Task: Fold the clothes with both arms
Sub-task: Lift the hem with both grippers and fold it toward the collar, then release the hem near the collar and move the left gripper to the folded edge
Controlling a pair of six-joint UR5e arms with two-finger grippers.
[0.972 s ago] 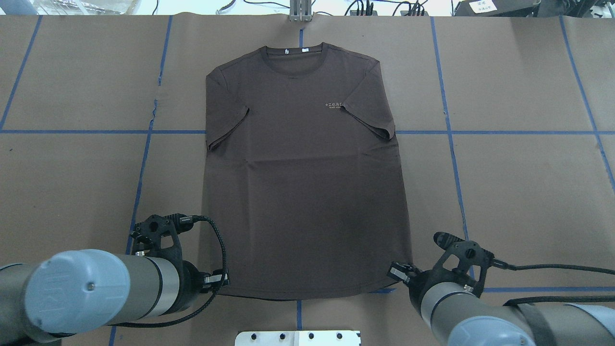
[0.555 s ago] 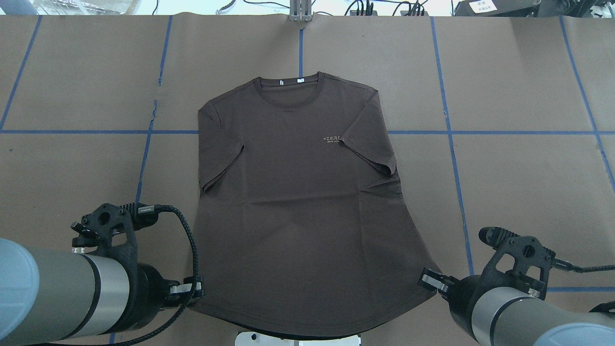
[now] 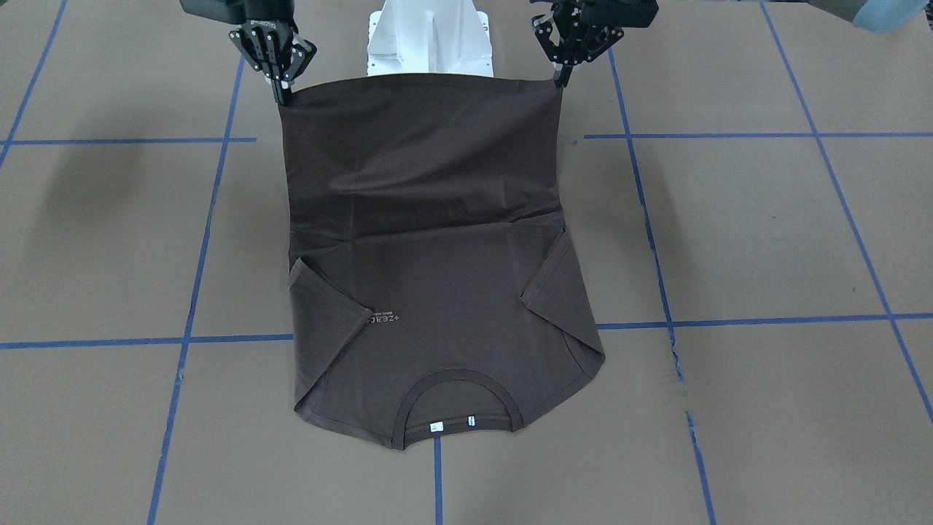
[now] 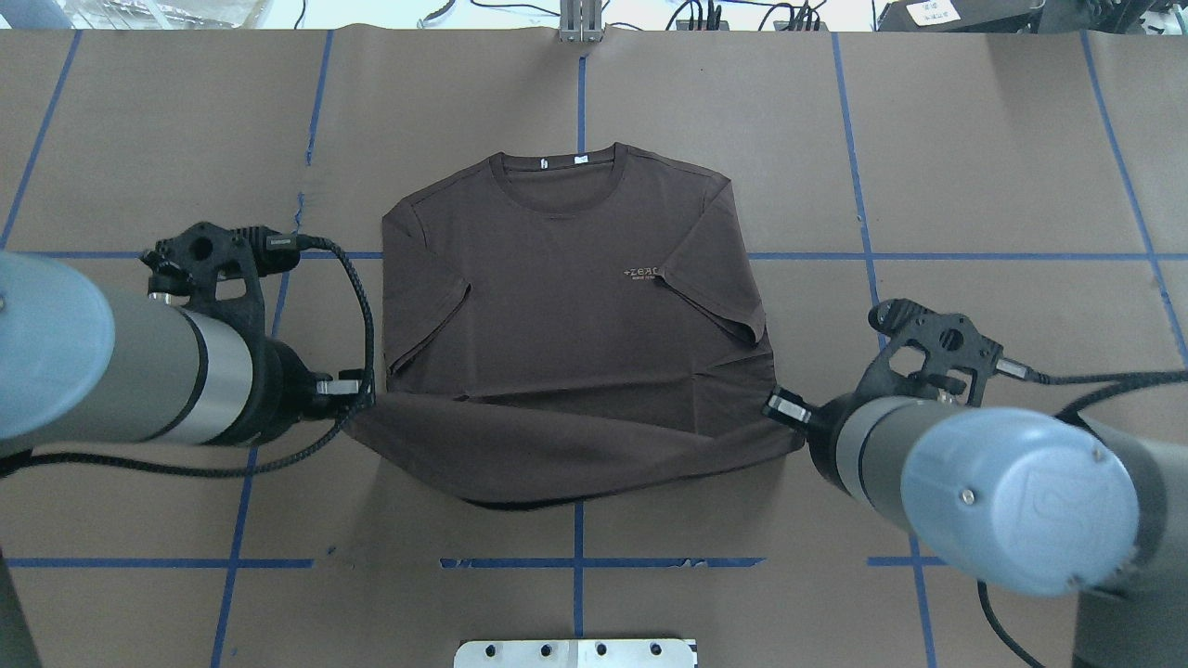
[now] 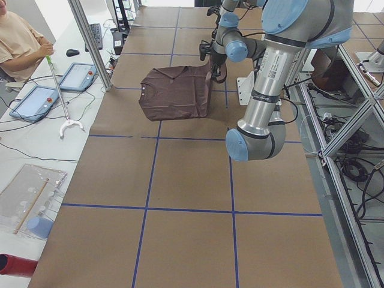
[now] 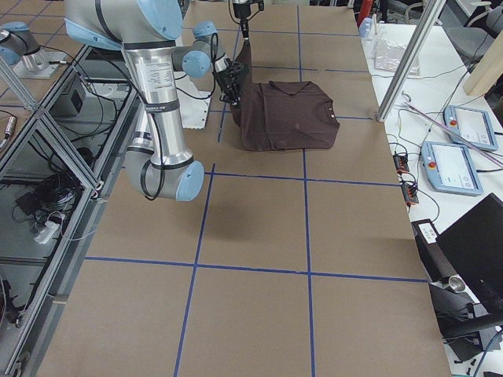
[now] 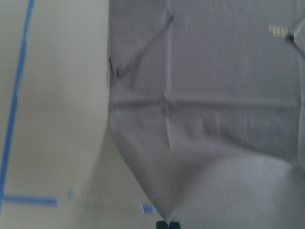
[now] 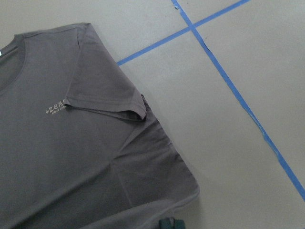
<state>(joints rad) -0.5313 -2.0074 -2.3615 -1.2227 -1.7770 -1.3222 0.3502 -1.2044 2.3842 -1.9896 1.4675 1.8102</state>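
The dark brown T-shirt (image 4: pixel 575 306) lies chest up on the brown table, collar and white tags at the far side. Its chest, sleeves and collar lie flat (image 3: pixel 437 321), and its lower part rises off the table to the hem. My left gripper (image 4: pixel 357 394) is shut on the hem's left corner, which also shows in the front view (image 3: pixel 560 79). My right gripper (image 4: pixel 778 405) is shut on the hem's right corner (image 3: pixel 283 93). Both hold the hem taut above the table. The wrist views show the cloth hanging from the fingertips (image 7: pixel 167 224) (image 8: pixel 171 223).
The white base mount (image 4: pixel 575 652) stands at the table's near edge. Blue tape lines (image 4: pixel 974 255) cross the brown table cover. An operator (image 5: pixel 21 36) sits beyond the far side, with tablets (image 5: pixel 75 75) and cables nearby.
Both grippers first dragged the shirt toward the robot. They then lifted the hem and carried it forward toward the collar. The collar end has stayed put since 0.6 s ago.
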